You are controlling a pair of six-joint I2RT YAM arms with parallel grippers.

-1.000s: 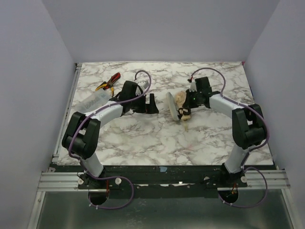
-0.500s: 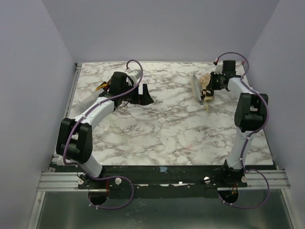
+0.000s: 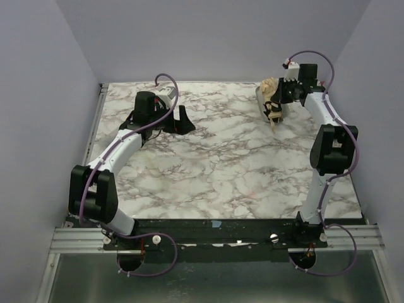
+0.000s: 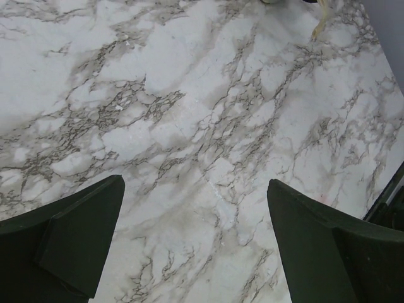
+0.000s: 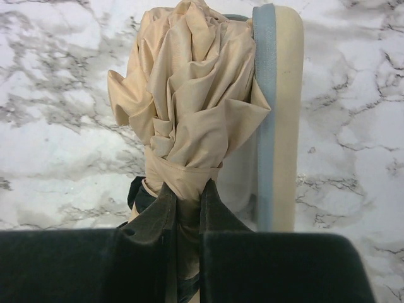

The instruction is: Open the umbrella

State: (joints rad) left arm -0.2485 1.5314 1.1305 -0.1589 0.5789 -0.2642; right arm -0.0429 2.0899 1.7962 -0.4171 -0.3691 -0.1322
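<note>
Right wrist: right gripper [image 5: 187,196] is clamping the bunched umbrella [image 5: 189,95] near the tabletop's [image 5: 353,126] far right corner; left gripper [image 4: 196,186], gaping empty, is probably needing to grab it.

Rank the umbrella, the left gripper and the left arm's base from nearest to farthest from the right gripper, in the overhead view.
1. The umbrella, clamped in the right gripper, far right.
2. The left gripper, open, far side, left of centre.
3. The left arm's base, near left edge.
</note>
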